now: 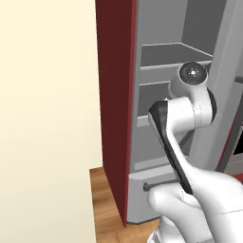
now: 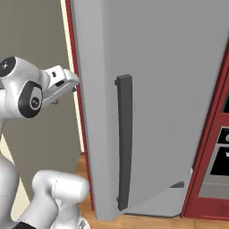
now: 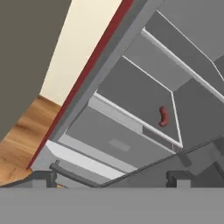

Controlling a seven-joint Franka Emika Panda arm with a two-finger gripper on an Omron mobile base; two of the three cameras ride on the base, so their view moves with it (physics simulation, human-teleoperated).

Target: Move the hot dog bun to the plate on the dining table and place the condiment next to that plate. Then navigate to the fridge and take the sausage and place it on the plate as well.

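The fridge [image 3: 131, 105] stands open; the sausage [image 3: 163, 117] lies near its shelf's right edge. The tool [image 3: 109, 178] gapes wide, holding nothing.

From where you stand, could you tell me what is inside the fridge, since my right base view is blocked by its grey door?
Observer: The hand view shows a small red sausage lying on a grey shelf inside the fridge.
Operator: Thank you. Is the end effector holding anything?
Observer: No, the end effector is open and empty, short of the sausage.
Operator: Is there anything below that shelf?
Observer: Yes, the left base view shows a lower drawer with a dark bar handle.
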